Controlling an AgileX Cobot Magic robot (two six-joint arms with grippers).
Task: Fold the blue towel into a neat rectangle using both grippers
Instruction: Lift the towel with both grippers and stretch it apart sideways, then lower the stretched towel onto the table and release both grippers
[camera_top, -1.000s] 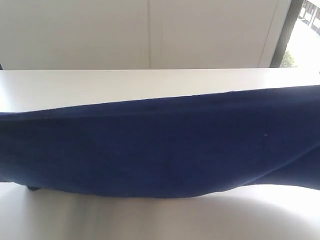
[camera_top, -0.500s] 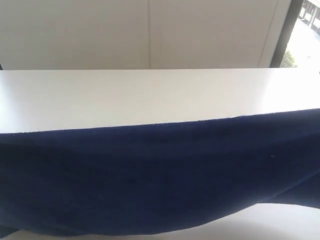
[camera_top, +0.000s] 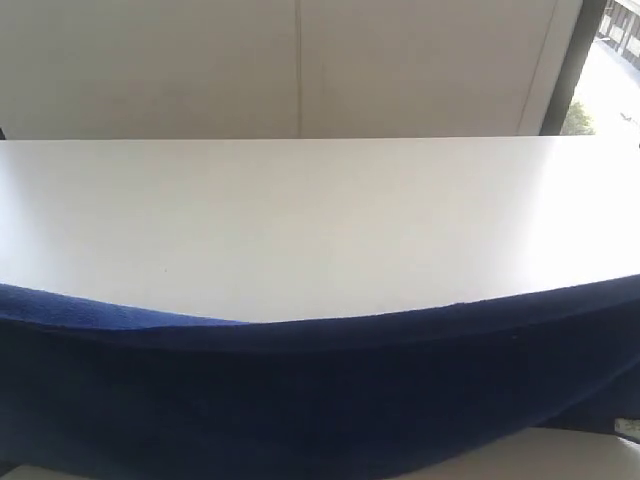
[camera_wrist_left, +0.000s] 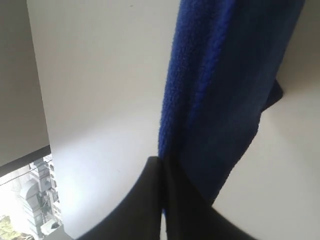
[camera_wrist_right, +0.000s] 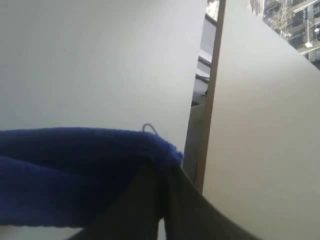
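Pinching the blue towel (camera_top: 300, 400) at opposite ends, your left gripper (camera_wrist_left: 161, 167) and right gripper (camera_wrist_right: 165, 175) had jaws squeezed tight on its edge, so it was stretched between them over the white table (camera_top: 300, 220).

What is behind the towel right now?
The white table stretches away behind the towel, then a wall. The strip of table directly behind it is bare.

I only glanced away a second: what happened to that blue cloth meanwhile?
The towel dropped lower in the exterior view, its top edge sinking and baring more table. Nothing was let go: the left gripper and right gripper pinch its ends. Table and wall unchanged.
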